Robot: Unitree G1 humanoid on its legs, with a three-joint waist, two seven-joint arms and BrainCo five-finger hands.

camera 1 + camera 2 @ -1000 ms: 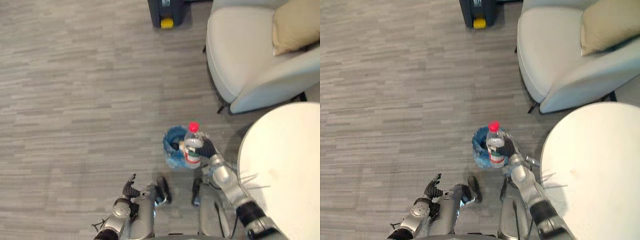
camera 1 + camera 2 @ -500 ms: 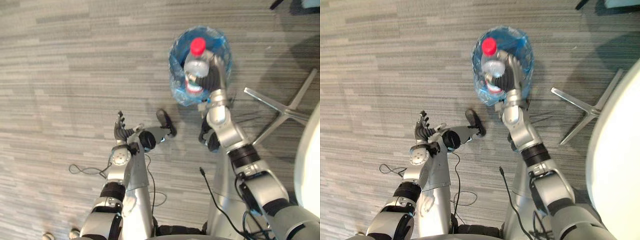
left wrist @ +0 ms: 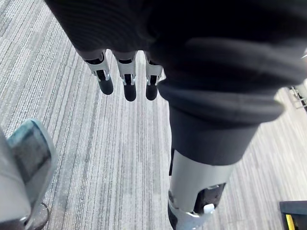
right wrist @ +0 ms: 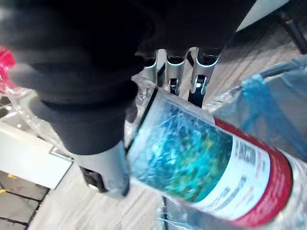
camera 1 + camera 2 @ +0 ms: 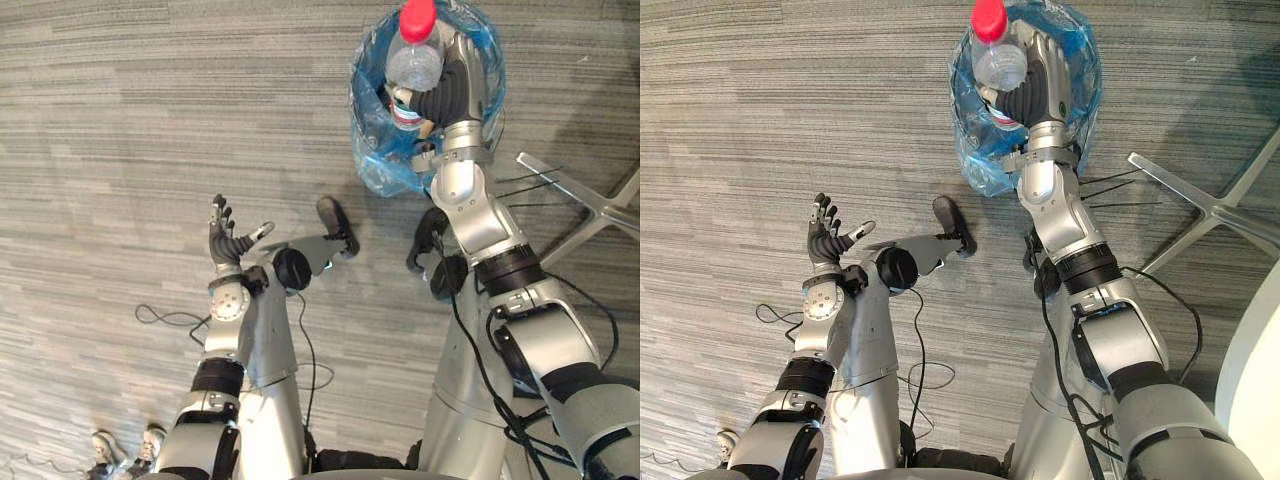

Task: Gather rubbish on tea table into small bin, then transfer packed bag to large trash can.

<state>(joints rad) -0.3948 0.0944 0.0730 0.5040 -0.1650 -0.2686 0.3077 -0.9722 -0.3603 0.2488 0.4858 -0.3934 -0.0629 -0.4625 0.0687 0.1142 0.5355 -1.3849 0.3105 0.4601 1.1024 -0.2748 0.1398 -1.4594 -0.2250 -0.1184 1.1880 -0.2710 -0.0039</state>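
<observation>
A clear plastic bottle [image 5: 415, 58] with a red cap and a coloured label [image 4: 192, 165] hangs over the small bin [image 5: 378, 165], which is lined with a blue bag and stands on the floor. My right hand [image 5: 452, 92] is opening on the bottle's body, fingers [image 4: 175, 72] curled round it. The bottle's lower end shows below the thumb, in front of the bag. My left hand [image 5: 228, 240] is open with fingers [image 3: 129, 82] straight, held over bare floor well left of the bin.
Grey striped floor lies all round. Metal legs of a base [image 5: 578, 195] spread just right of the bin. The white tea table's edge [image 5: 1268, 385] shows at the lower right. A pair of light shoes [image 5: 122, 445] stands at the lower left.
The camera has tipped down toward the floor, so the whole picture shifted. My right hand has kept hold of the bottle and now has it over the bin. The left hand stays open.
</observation>
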